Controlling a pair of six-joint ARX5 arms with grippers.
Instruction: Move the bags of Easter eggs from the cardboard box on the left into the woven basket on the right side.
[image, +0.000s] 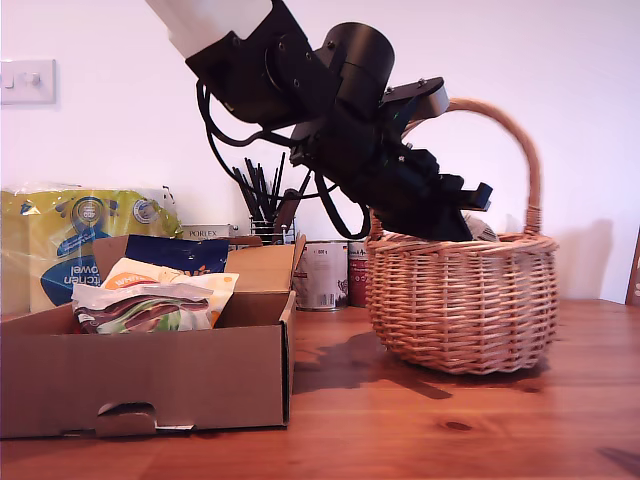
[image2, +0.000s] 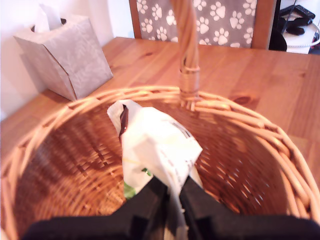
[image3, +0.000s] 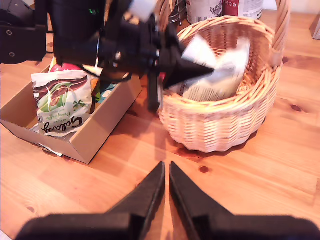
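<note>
My first gripper (image2: 172, 200) is shut on a cream-white bag (image2: 155, 145) and holds it inside the woven basket (image2: 240, 120), just below the rim. In the exterior view the first arm reaches down from the upper left, and its gripper (image: 455, 225) dips into the basket (image: 460, 300). The cardboard box (image: 150, 375) stands at the exterior view's left with a cream Galaxy bag (image: 150, 305), an orange bag (image: 140, 272) and a blue bag (image: 175, 252) in it. My second gripper (image3: 166, 172) hangs shut and empty above the table, in front of the box (image3: 100, 130) and the basket (image3: 215, 130).
Behind the box are a yellow-and-blue kitchen towel pack (image: 70, 240), a pot of dark utensils (image: 265, 200) and tins (image: 325, 275). A grey tissue box (image2: 65, 55) and a paw-print chair back (image2: 225, 20) stand beyond the basket. The basket's tall handle (image: 525, 150) arches over it.
</note>
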